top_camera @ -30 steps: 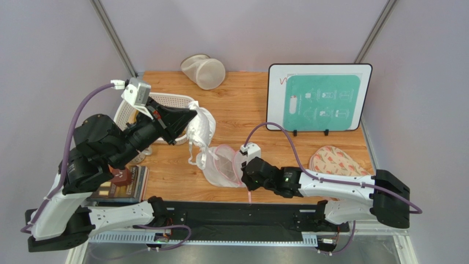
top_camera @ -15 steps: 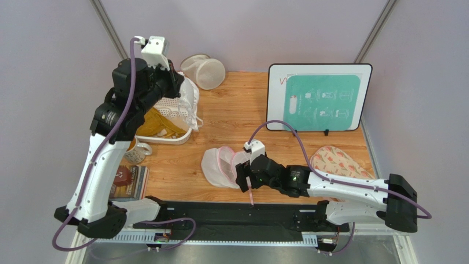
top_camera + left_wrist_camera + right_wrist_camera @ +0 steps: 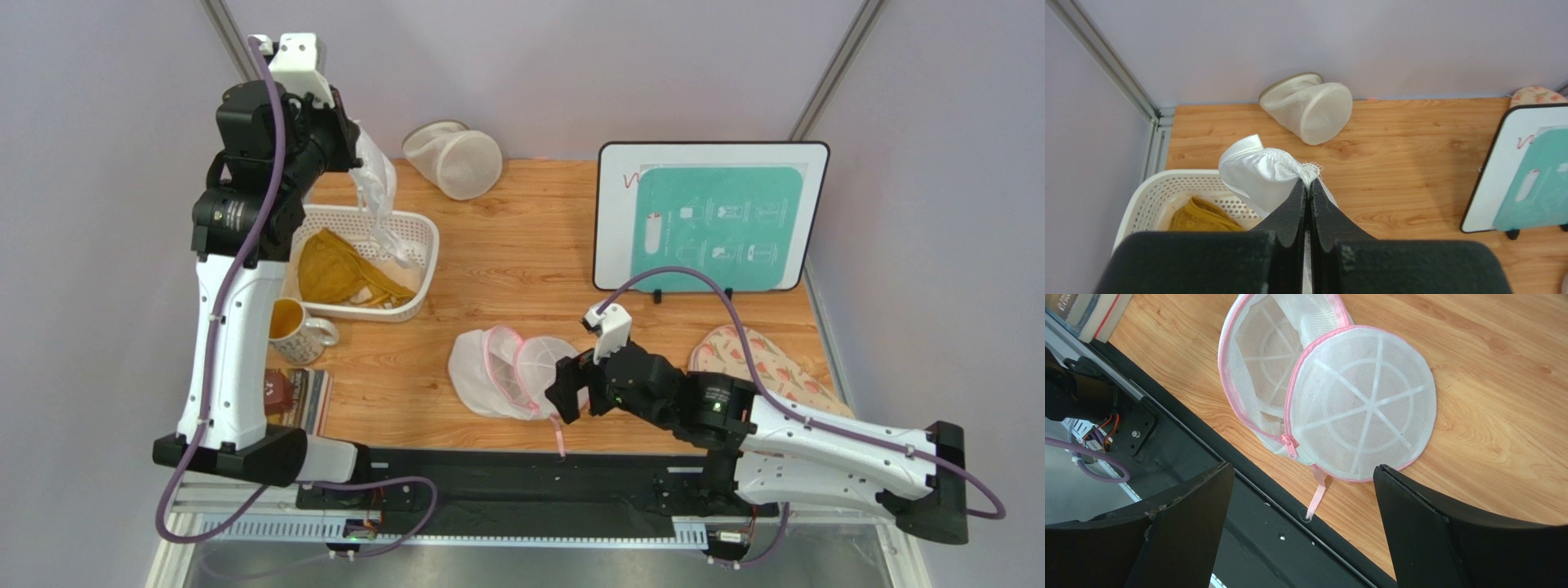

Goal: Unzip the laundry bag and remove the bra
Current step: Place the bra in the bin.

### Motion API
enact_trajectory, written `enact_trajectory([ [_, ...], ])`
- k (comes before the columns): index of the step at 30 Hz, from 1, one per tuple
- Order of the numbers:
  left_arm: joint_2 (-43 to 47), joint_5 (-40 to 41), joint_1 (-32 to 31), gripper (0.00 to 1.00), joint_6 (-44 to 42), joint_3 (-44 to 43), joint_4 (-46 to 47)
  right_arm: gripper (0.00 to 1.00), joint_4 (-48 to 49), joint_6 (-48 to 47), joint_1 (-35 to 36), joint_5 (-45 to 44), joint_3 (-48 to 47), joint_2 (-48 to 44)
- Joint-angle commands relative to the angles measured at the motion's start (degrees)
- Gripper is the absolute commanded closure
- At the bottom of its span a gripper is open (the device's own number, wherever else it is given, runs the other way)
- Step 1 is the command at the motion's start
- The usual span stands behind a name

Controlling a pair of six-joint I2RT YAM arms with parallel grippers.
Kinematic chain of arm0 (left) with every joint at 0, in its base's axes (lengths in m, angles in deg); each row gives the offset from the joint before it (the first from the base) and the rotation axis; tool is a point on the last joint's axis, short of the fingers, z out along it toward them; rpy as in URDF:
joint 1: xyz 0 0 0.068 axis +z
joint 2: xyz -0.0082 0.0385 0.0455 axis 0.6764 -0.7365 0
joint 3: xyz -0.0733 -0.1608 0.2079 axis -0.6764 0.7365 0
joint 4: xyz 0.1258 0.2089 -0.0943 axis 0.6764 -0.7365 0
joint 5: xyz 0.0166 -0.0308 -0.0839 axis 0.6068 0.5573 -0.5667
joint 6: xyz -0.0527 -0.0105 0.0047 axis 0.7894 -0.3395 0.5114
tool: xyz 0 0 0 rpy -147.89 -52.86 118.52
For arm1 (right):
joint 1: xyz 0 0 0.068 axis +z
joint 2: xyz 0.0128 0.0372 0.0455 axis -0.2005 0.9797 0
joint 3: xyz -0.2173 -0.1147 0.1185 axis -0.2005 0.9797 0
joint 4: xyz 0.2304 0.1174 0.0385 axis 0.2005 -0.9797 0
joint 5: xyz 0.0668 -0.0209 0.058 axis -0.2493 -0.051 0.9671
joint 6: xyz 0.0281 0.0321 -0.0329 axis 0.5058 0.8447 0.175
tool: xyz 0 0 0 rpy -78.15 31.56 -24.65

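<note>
Unzipped laundry bag [image 3: 1352, 398] at the front edge, bra [image 3: 1257, 174] out.
The left hand [image 3: 1308, 190] pinches the bra above the far-left basket [image 3: 368, 314] holding a yellow garment [image 3: 329, 267]; the right hand [image 3: 1303, 471] gapes wide, empty, over the bag.

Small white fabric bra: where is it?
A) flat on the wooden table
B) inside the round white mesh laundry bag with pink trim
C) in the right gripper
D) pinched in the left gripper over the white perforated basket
D: the left gripper is shut on the bra, which hangs over the basket, while the laundry bag lies unzipped and empty before the open right gripper.
</note>
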Motion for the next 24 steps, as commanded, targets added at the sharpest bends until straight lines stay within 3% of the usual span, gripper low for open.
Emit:
enact_trajectory([
  [1,-3.1,-0.6,2.8,1.00,-2.4,4.0,2.8,0.09,-2.6,-0.9,0.2,-2.1,-1.7,-4.5],
  [9,-11.7,-0.2,5.9,1.00,-3.9,10.9,3.8,0.09,-4.1,-0.4,0.2,-2.5,-0.6,-8.2],
  [15,-11.9,-0.5,7.1,1.00,-0.7,19.3,4.1,0.08,-3.5,-0.1,0.2,-2.6,-0.5,-7.5],
  [16,-11.5,-0.6,7.1,0.91,0.0,20.4,4.1,0.08,-3.4,0.0,0.3,-2.4,-0.4,-7.5],
  [17,-11.0,-0.5,7.2,0.75,0.6,22.7,4.0,0.07,-3.0,0.1,0.2,-2.3,-0.4,-7.2],
  [18,-9.8,-0.5,7.2,0.35,1.1,23.9,4.2,0.06,-3.0,0.2,0.2,-2.3,-0.4,-7.1],
  [19,-9.1,0.1,7.1,0.08,2.0,25.0,4.3,0.06,-2.9,0.4,0.2,-2.1,-0.5,-6.8],
  [20,-8.4,0.6,7.1,0.01,2.2,27.0,4.5,0.04,-2.9,0.6,0.2,-2.0,-0.6,-6.4],
  [24,-3.9,1.5,7.2,0.00,2.2,29.2,4.6,0.02,-3.2,1.8,0.1,-2.0,-0.6,-5.8],
])
